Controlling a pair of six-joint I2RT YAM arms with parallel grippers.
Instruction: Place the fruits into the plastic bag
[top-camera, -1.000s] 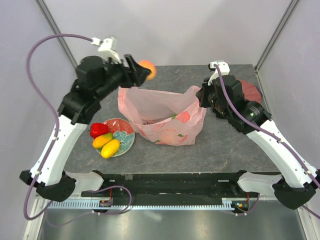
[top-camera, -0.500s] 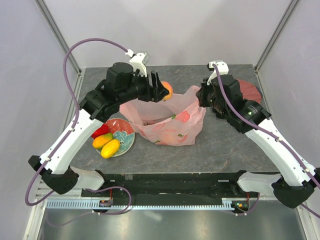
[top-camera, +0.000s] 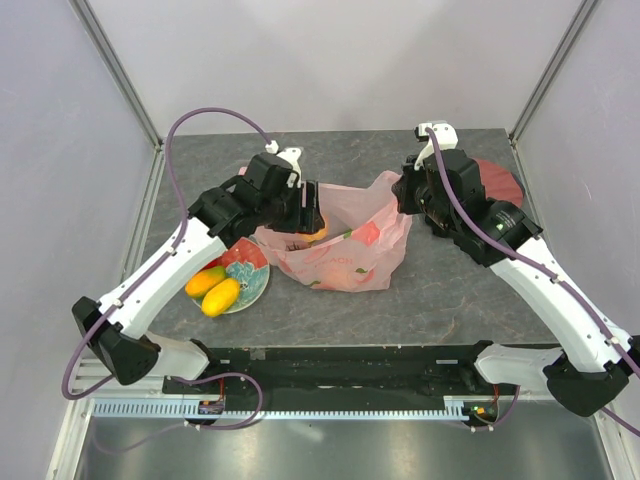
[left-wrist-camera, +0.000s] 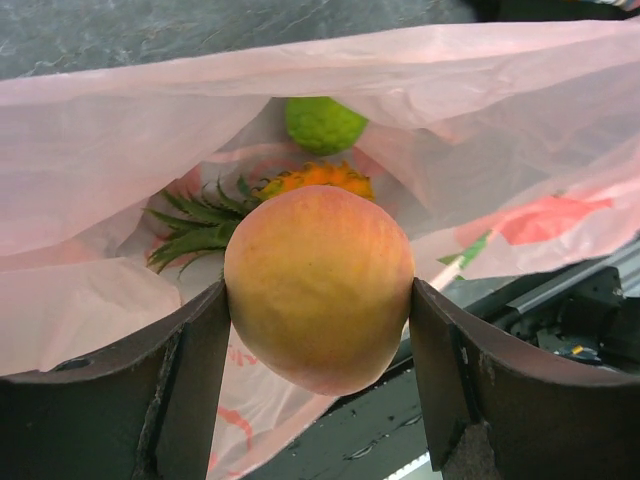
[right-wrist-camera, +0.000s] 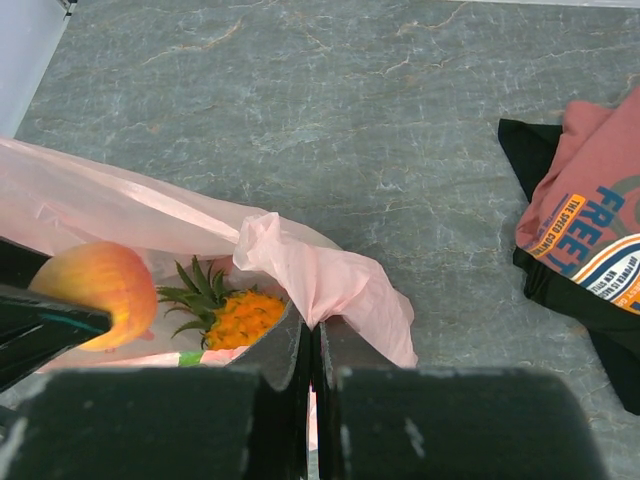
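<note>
The left fingers (left-wrist-camera: 190, 380) grip the peach (left-wrist-camera: 318, 285) from both sides at the open mouth of the plastic bag (left-wrist-camera: 110, 150), mid-counter (top-camera: 450, 290). Inside the bag lie the pineapple (left-wrist-camera: 315, 178) and a green fruit (left-wrist-camera: 322, 122). The right fingers (right-wrist-camera: 270, 400) are closed, pinching the bag's right rim. Yellow mangoes (top-camera: 220, 296) lie on the plate (top-camera: 250, 272), near left.

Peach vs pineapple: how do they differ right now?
1. The peach is clamped between the left gripper's jaws; the pineapple lies loose, gripped by nothing.
2. The peach hangs at the plastic bag's mouth; the pineapple rests down inside the bag.
3. The peach is smooth, rounded and leafless; the pineapple is bumpy with spiky green leaves.
Shared: both are orange-toned fruits.
</note>
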